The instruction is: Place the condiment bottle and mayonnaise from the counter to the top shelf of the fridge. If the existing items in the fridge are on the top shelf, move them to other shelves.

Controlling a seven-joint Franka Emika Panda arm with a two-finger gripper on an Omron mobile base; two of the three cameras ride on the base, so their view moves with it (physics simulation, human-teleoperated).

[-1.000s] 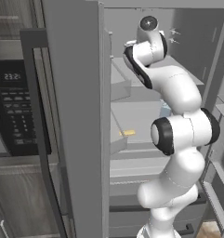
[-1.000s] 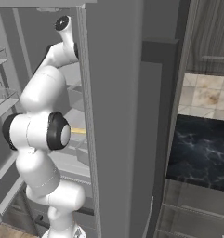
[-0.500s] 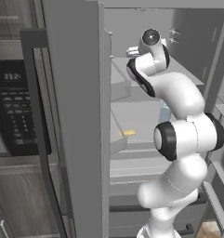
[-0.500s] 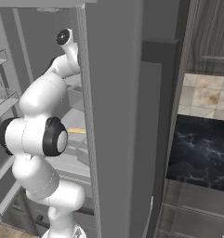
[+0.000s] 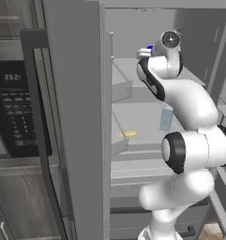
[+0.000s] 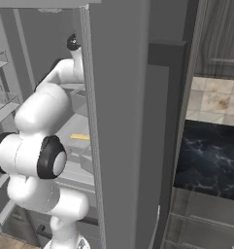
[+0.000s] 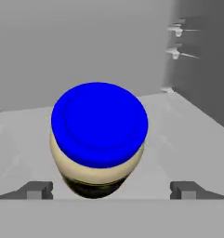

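The microwave [image 5: 16, 108] display shows digits that look like "23:2", blurred.

mayonnaise [image 7: 98, 139]: lid smooth, saturated blue, plastic-looking, slight sheen; body cream, smooth, dark band at base. top shelf [image 7: 187, 135]: flat pale grey, matt, faint mottling. fridge [image 5: 72, 117] door: dark grey, matt, uniform. counter [image 6: 208, 155]: black, marble-look, white veins, polished. 2 fingertips [image 7: 38, 190]: dark grey, matt.

mayonnaise [image 7: 99, 139] on top shelf [image 7: 187, 135], in fridge [image 5: 77, 117]
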